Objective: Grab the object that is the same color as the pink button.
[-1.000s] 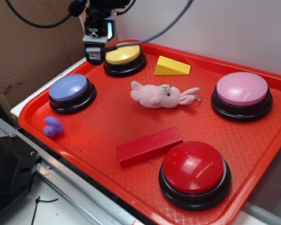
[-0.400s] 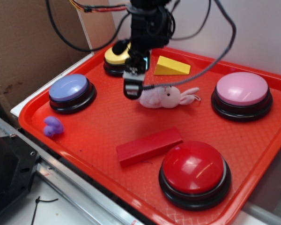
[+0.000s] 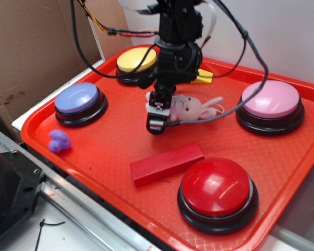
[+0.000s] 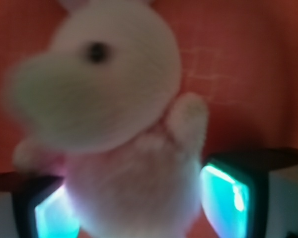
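Note:
The pale pink plush bunny (image 3: 192, 109) lies on its side in the middle of the red tray (image 3: 94, 172), the same colour as the pink button (image 3: 270, 99) at the right. My gripper (image 3: 158, 121) has come down over the bunny's rear half and hides it. In the wrist view the bunny (image 4: 119, 99) fills the frame, white face up. Its body sits between the two glowing cyan pads (image 4: 223, 191) of the gripper (image 4: 139, 208). The jaws are open around the body, with a thin gap at the right pad.
A red block (image 3: 166, 162) and a red button (image 3: 215, 187) lie in front of the bunny. A lavender button (image 3: 76, 98) and a purple duck (image 3: 58, 140) are at the left. Yellow button (image 3: 133, 60) and yellow wedge (image 3: 204, 77) sit behind the arm.
The arm has swung from the yellow button at the back toward the tray's middle and dropped over the bunny, so the fingers now straddle its body. The bunny has not moved.

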You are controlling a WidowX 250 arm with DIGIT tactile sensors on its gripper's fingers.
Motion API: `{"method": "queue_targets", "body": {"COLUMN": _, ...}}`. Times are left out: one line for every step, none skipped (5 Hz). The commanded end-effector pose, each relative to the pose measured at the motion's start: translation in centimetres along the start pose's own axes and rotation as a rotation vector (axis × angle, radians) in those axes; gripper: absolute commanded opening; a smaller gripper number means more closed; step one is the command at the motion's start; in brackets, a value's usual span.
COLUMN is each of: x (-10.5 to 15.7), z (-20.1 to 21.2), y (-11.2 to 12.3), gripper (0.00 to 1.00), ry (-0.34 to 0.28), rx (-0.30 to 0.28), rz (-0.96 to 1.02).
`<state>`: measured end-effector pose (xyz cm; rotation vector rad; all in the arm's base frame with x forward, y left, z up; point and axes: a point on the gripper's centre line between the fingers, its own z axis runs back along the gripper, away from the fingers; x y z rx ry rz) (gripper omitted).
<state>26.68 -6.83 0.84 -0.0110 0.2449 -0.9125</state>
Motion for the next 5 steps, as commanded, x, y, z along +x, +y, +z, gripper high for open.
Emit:
{"method": "queue_targets", "body": {"x": -1.1, "z": 1.2, "y": -2.5, "gripper": 0.0, "ry": -0.042, "rx": 0.023, "rz": 0.021}}
{"method": "queue_targets", "body": {"x": -4.2, "z": 5.3, "y": -3.7, "gripper": 0.0, "ry": -0.146, "rx": 0.073, "rz": 0.264}}
{"method": "queue_targets", "body": {"x": -9.7, "z": 8.8, "y": -6.7, "gripper": 0.0, "ry": -0.227, "rx": -0.001, "rz": 0.501}}
{"method": "queue_targets", "body": {"x": -13.8, "z": 12.3, "y": -9.6, "gripper": 0.0, "ry": -0.329, "rx": -0.037, "rz": 0.74}}
{"method": "queue_targets", "body": {"x": -13.5, "z": 17.1, "y": -11.3, "gripper": 0.0, "ry": -0.372, "rx": -0.026, "rz": 0.907}}
